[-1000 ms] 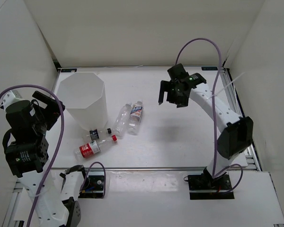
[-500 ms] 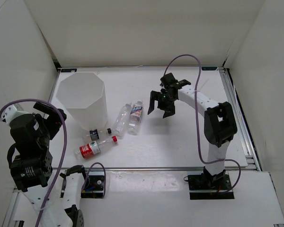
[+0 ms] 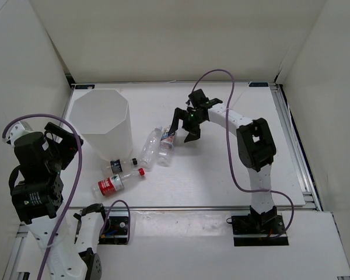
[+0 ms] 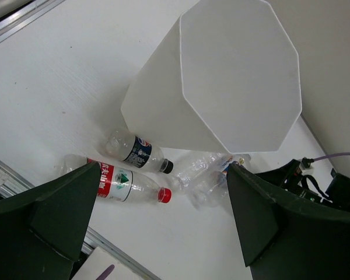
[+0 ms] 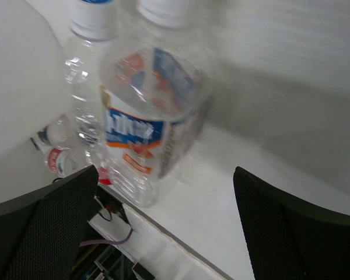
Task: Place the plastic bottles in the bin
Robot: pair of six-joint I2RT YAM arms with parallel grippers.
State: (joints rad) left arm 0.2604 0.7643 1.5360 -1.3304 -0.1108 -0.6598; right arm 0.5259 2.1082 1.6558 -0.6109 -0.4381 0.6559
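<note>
Displacement since earlier: the right claw (image 3: 182, 131) is sitting farther left, spread wide. The blue/white-labelled bottle (image 3: 166, 146) is lying just beside it.

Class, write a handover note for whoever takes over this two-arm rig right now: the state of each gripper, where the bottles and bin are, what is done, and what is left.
Left gripper: jaws open, empty, raised near the table's left edge beside the bin.
Right gripper: jaws open, empty, reaching toward the blue-and-white bottle.
Bottles: all four lie on the table. The clear bottle is beside the blue-and-white one. The dark-capped bottle and red-labelled bottle lie at the bin's foot.
Done: no bottle in the bin.
Left: pick up all four and drop them in.
</note>
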